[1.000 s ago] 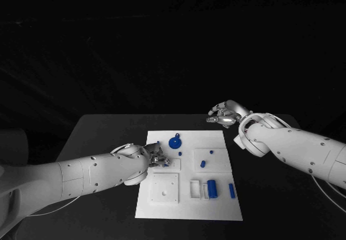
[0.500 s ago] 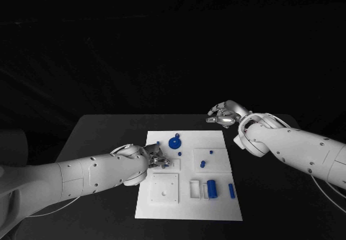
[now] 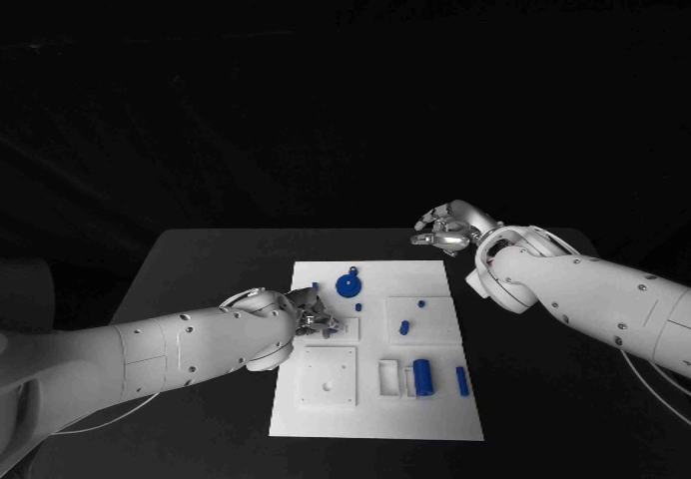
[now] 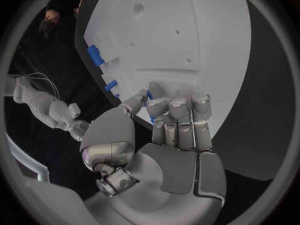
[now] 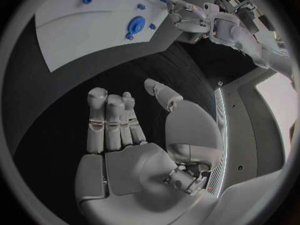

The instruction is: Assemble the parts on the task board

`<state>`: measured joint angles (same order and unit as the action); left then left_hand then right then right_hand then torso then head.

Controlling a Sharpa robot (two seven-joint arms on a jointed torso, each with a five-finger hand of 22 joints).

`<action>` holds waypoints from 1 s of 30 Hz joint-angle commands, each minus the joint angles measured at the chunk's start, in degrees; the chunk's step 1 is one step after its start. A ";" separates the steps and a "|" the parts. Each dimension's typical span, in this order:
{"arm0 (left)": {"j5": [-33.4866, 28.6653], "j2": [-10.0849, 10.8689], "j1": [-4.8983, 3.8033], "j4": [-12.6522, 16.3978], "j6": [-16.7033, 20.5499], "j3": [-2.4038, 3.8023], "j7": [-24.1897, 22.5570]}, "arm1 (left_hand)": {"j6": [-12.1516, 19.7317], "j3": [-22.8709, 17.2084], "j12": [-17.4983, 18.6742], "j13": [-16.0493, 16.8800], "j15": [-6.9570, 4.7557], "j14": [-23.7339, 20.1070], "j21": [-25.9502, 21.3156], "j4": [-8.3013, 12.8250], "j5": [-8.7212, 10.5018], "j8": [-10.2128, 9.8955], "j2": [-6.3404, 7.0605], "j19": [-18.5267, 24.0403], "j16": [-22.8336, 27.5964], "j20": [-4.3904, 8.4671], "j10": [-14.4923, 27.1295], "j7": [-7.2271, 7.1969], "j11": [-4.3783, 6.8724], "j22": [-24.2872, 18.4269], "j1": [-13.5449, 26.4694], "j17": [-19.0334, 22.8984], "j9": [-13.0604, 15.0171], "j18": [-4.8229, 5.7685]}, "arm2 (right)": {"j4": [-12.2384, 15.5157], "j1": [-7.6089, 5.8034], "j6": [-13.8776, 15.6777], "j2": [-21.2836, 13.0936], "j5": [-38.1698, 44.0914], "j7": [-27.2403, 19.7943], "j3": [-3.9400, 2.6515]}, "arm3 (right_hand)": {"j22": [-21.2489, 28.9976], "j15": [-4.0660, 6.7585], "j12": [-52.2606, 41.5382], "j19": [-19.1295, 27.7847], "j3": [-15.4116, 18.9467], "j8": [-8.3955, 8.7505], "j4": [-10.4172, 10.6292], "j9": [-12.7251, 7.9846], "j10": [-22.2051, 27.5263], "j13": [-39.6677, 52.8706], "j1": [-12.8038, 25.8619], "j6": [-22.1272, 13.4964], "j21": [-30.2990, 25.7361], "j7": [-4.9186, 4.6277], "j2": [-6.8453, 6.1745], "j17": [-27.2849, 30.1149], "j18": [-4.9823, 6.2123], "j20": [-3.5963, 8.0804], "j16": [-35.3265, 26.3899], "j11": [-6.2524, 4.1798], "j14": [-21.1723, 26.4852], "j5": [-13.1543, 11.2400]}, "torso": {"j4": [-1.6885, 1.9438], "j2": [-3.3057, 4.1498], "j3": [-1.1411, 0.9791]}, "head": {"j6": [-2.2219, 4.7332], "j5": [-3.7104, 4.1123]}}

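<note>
**Left hand pinches a small part on the board; right hand idle off its far corner**

We see the task board (image 3: 377, 349) lying flat in the middle of the black worktop (image 3: 202, 269). Our left hand (image 3: 315, 317) rests on the board's left side, its fingers (image 4: 178, 116) curled down against the white surface. In the left wrist view a small blue part (image 4: 150, 97) sits pinched between thumb and fingertip, touching the board.

Just beyond the left hand stands the round blue disc (image 3: 348, 285), with a small round blue part (image 3: 354, 268) right behind it. To the hand's right, in a raised square block (image 3: 422, 317), we find a short blue piece (image 3: 406, 325) lying inside and a tiny blue stud (image 3: 422, 300) near the block's far edge. Nearer the robot than the hand lies a white square plate (image 3: 329, 375) with a small hole; beside it a narrow white slot frame (image 3: 390, 376) stands next to a blue cylinder (image 3: 423, 376), and a slim blue bar (image 3: 461, 379) lies further right, apart from both.

Our right hand (image 3: 446, 228) is held off the board, beyond its far right corner, above the worktop. In the right wrist view its fingers (image 5: 112, 120) are loosely spread with nothing in them.
</note>
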<state>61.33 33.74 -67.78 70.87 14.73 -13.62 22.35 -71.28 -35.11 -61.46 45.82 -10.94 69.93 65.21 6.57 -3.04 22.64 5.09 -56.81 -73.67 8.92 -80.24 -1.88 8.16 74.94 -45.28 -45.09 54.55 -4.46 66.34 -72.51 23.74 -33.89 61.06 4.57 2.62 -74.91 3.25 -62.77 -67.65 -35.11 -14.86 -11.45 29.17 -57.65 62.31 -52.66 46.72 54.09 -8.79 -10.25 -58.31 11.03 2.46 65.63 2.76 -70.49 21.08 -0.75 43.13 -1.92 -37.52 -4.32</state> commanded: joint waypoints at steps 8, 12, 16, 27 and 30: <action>-0.99 -0.13 0.03 -0.43 -0.02 0.02 -0.16 | 0.42 -0.09 -0.43 -0.34 -0.21 -0.45 0.14 -2.08 0.20 0.50 2.54 0.36 -0.25 6.07 0.02 -0.32 0.33 0.57 0.47 0.07 -0.13 -0.92 | 0.03 0.00 -0.69 0.02 0.20 -0.28 -0.03 | -0.74 0.42 -0.40 0.10 0.34 -0.26 -0.04 0.08 0.35 -0.12 0.02 0.07 -0.31 -0.37 0.51 0.05 3.97 0.30 0.31 -0.11 -0.02 0.38 | -0.02 0.01 0.02 | -0.02 0.08; -1.05 -0.06 0.03 -0.42 0.27 0.03 -0.20 | 0.46 -0.14 -0.50 -0.45 -0.21 -0.49 0.15 -3.41 0.27 0.60 3.59 0.35 -0.30 6.07 0.06 -0.31 0.32 0.53 1.02 0.07 -0.12 -0.95 | 0.05 0.00 -0.66 -0.01 0.20 -0.26 -0.03 | -0.74 0.42 -0.41 0.09 0.34 -0.26 -0.03 0.08 0.35 -0.14 0.03 0.07 -0.31 -0.37 0.51 0.05 3.97 0.30 0.31 -0.11 -0.02 0.39 | -0.02 0.02 0.00 | -0.04 0.10; -1.37 -0.02 0.03 -0.52 0.57 0.03 -0.33 | 0.55 -0.63 -0.60 -0.57 -0.24 -0.54 0.20 -4.99 0.26 0.74 4.56 0.33 -0.36 6.12 0.09 -0.33 0.34 0.50 1.04 0.07 -0.06 -1.06 | 0.05 0.00 -0.68 -0.01 0.20 -0.27 -0.03 | -0.75 0.42 -0.43 0.08 0.35 -0.26 -0.03 0.09 0.35 -0.15 0.04 0.07 -0.32 -0.37 0.52 0.06 3.97 0.30 0.31 -0.11 -0.02 0.41 | -0.02 0.01 0.00 | -0.04 0.14; -2.22 0.02 0.04 -0.69 1.27 0.04 -0.59 | 0.85 -2.72 -0.73 -1.01 -0.36 -0.61 0.40 -12.17 0.23 1.03 9.53 0.14 -0.47 6.17 0.10 -0.31 0.32 0.36 1.34 0.16 0.10 -1.25 | 0.06 0.00 -0.64 -0.02 0.19 -0.30 -0.03 | -0.76 0.42 -0.46 0.07 0.35 -0.26 -0.02 0.10 0.35 -0.19 0.06 0.07 -0.32 -0.37 0.53 0.06 3.97 0.31 0.32 -0.12 -0.03 0.44 | -0.04 -0.02 -0.02 | -0.03 0.13; -2.81 0.14 0.04 -0.92 1.28 0.05 -0.52 | 0.91 -2.38 -0.77 -1.08 -0.36 -0.64 0.45 -13.76 0.23 1.09 10.50 0.19 -0.51 6.12 0.12 -0.28 0.29 0.35 1.85 0.17 0.15 -1.22 | 0.08 0.00 -0.64 -0.08 0.19 -0.29 -0.03 | -0.76 0.42 -0.47 0.06 0.36 -0.26 -0.02 0.11 0.35 -0.21 0.06 0.07 -0.32 -0.37 0.54 0.06 3.97 0.31 0.32 -0.12 -0.03 0.44 | -0.01 0.00 0.00 | -0.02 0.18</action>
<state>59.62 33.88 -67.75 69.98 15.39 -13.61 22.28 -70.70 -37.39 -61.90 44.81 -11.16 69.71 65.45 -6.84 -3.05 23.35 15.11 -56.81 -73.88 8.91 -80.25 -2.08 8.29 74.92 -43.55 -44.98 54.64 -5.36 66.36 -72.51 23.72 -33.94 61.05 4.57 2.62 -74.91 3.25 -63.00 -67.66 -35.11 -14.86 -11.45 29.21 -57.65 62.20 -52.66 46.91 54.09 -8.82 -10.25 -58.31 11.03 2.44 65.63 2.76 -70.49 21.30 -0.76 43.13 -1.92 -37.55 -4.17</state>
